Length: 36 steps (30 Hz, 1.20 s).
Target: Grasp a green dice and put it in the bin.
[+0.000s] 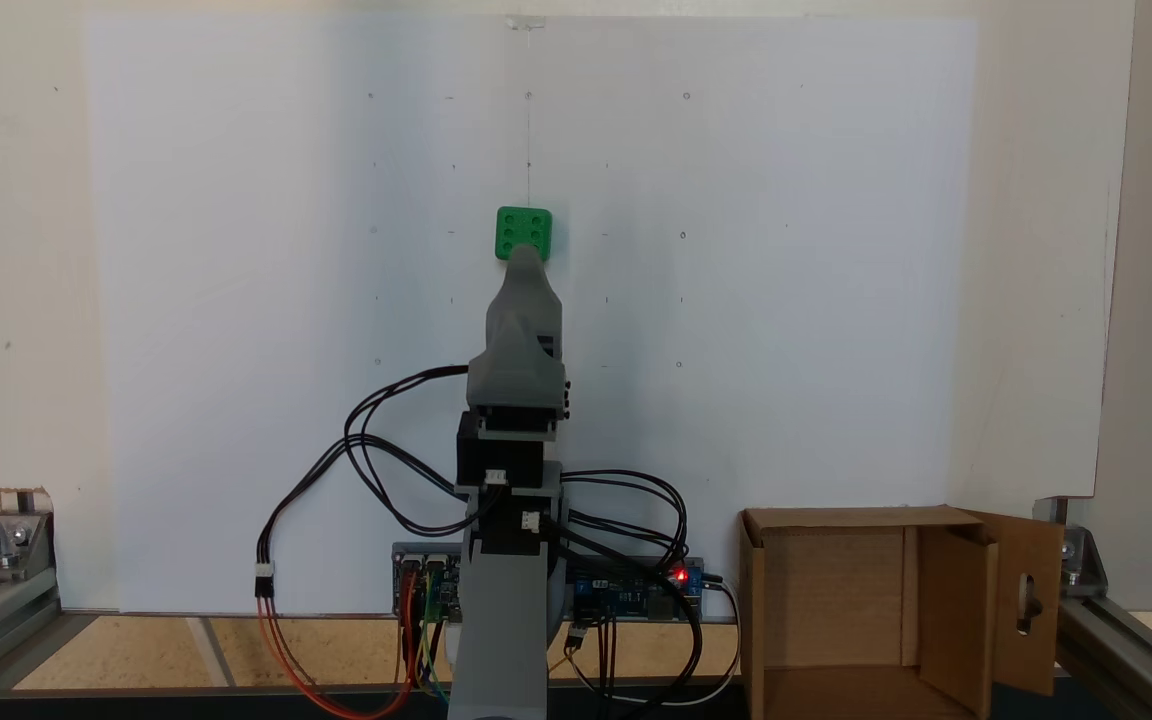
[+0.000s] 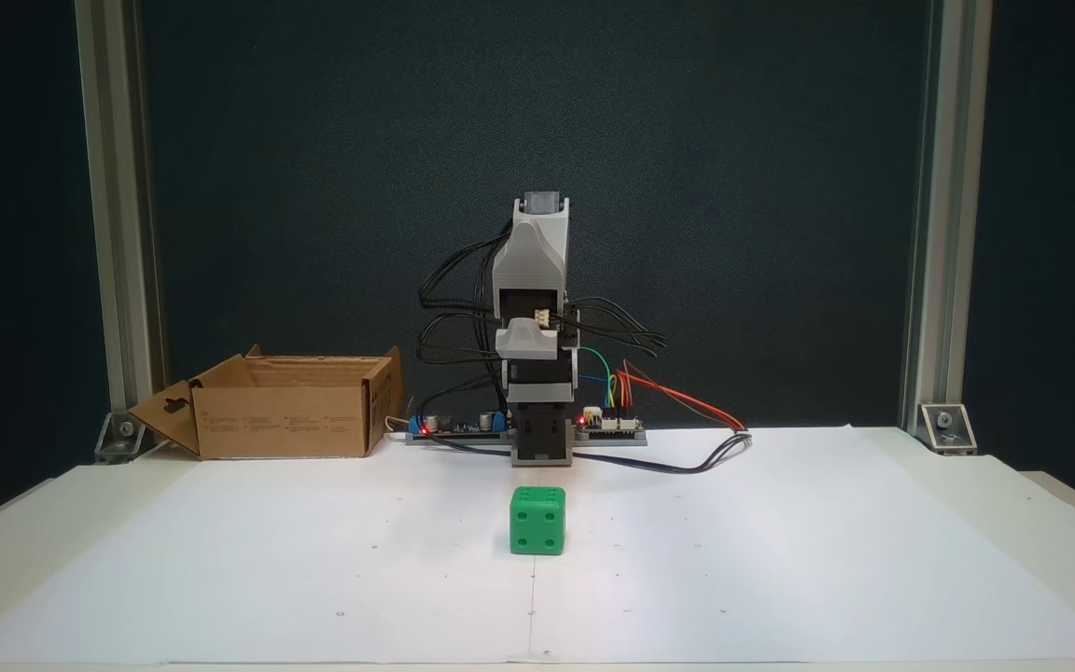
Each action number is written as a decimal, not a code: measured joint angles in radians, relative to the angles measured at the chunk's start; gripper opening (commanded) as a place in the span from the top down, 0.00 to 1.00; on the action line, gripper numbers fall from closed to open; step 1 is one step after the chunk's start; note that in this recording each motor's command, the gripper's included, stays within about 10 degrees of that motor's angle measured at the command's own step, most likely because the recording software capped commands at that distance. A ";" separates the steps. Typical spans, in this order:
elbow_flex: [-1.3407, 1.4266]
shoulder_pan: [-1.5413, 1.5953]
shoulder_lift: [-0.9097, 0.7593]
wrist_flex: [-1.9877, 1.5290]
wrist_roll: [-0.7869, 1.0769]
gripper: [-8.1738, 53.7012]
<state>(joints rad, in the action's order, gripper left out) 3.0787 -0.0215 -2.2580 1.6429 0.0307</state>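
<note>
Nothing done yet, by my read. The green dice (image 2: 537,520) sits alone on the white paper sheet (image 2: 780,560), top face showing 6 pips in the fixed view from behind my arm (image 1: 524,232). It's not in my grip and not in the bin.

My arm (image 2: 537,327) is folded up over its base, roughly at 12 o'clock from the dice in the front fixed view, w/ clear paper between base and cube. From behind, my gripper (image 1: 523,262) points toward the dice and its tip overlaps the cube's lower edge, but that's just line of sight; the front view shows them apart. Jaws are partly spread.

The cardboard bin (image 2: 286,420) stands open-topped at about 10 o'clock from the dice in the front view, beside the controller boards (image 2: 449,427); its slotted flap hangs outward. Inside looks bare from behind (image 1: 836,600).

Left to do, I judge: reach out, drop over the dice, close on it, lift, swing to the bin, let go. Basically 0 of the job is complete.
</note>
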 measured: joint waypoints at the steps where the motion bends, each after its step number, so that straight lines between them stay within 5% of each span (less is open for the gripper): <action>1: 0.000 0.002 0.000 -0.025 0.000 0.14; 8: 0.000 0.000 0.000 -0.430 0.000 0.14; 36: 0.000 -0.048 0.002 -0.428 0.000 0.14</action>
<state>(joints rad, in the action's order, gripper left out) 3.0787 -0.0690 -2.2565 1.2149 0.0307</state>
